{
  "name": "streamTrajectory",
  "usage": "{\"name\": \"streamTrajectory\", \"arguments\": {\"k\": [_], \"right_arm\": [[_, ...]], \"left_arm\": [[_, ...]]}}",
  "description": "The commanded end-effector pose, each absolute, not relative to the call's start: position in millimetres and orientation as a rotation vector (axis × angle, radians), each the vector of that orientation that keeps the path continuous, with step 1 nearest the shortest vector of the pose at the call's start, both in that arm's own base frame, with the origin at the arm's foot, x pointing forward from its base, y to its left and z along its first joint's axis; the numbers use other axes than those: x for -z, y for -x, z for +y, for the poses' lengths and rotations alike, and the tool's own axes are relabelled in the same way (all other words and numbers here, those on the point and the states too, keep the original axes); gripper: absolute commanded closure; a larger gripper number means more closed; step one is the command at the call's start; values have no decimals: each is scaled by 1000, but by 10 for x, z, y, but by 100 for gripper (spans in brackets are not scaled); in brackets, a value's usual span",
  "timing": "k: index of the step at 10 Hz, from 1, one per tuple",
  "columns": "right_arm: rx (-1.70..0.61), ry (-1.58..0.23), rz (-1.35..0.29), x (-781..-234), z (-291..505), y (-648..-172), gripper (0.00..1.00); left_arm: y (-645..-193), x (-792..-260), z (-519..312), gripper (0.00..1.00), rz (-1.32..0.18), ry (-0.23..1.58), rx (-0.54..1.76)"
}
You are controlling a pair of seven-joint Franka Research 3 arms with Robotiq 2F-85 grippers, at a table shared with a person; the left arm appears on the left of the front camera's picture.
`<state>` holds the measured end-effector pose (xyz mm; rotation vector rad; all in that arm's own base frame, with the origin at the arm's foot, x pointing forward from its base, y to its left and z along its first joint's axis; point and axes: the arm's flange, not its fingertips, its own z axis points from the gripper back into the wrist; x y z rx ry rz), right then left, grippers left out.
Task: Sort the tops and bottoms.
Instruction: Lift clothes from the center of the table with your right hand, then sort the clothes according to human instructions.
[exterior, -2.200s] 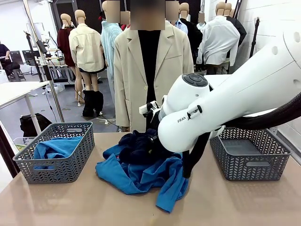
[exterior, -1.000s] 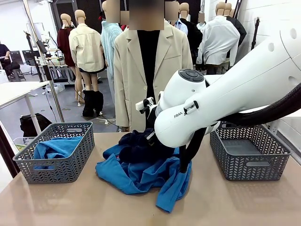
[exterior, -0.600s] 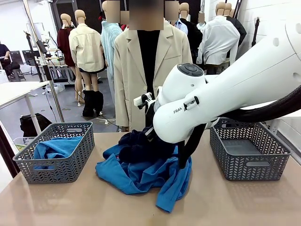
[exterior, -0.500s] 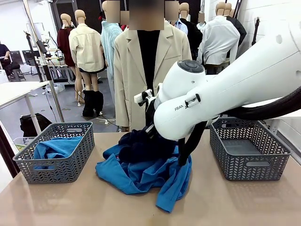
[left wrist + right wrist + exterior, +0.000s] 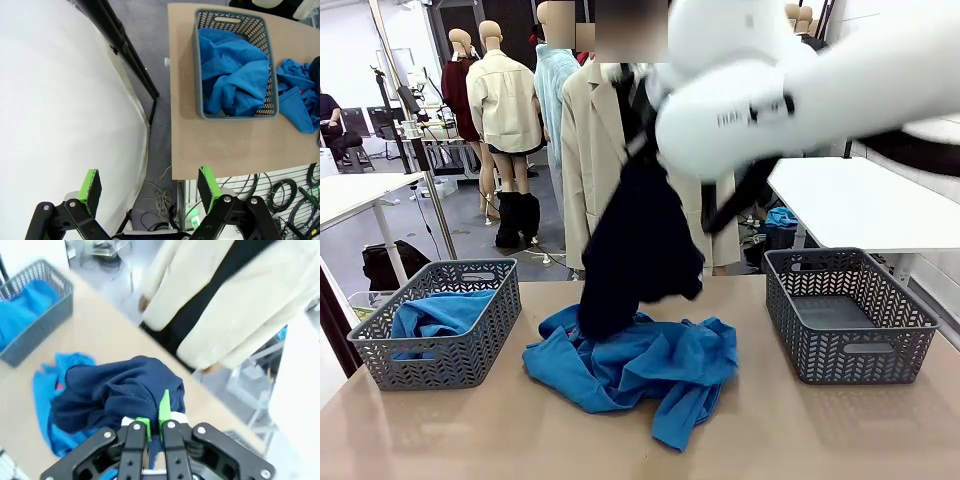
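My right gripper is shut on a dark navy bottom, which hangs from it high above the table's middle; the garment bunches just past the green pads. The right arm sweeps across the top of the front view. Under it a heap of bright blue tops lies on the table. Another blue top fills the left grey basket; in the left wrist view that basket and its top lie far below. My left gripper stands open, holding nothing, off the table's edge.
An empty grey basket stands at the right of the table. A person in a cream jacket stands at the far side, behind the lifted garment. Bare table lies in front of the heap.
The right arm has risen sharply, pulling the dark navy bottom up off the blue heap so it now hangs in the air. The left arm has not moved.
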<state>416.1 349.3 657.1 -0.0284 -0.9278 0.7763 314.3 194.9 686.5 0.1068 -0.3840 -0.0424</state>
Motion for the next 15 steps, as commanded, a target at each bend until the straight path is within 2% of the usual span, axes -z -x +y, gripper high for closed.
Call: {"name": "streamTrajectory", "arguments": {"k": [1,3,5,6,7,15], "right_arm": [[-729,121,-1019,-7153,3959,-4285,100],[-675,166,-1092,-7780,4048,-4233,100],[-621,165,-1086,-8130,4070,-4171,100],[-601,224,-996,-8105,4024,-4175,100],[-669,147,-1096,-8061,3816,-4089,100],[-669,147,-1096,-8061,3816,-4089,100]], "left_arm": [[-3148,-6882,1952,0,-388,-99,38],[-3148,-6882,1952,0,-388,-99,38],[-3148,-6882,1952,0,-388,-99,38],[-3148,-6882,1952,0,-388,-99,38],[-3148,-6882,1952,0,-388,-99,38],[-3148,-6882,1952,0,-388,-99,38]]}}
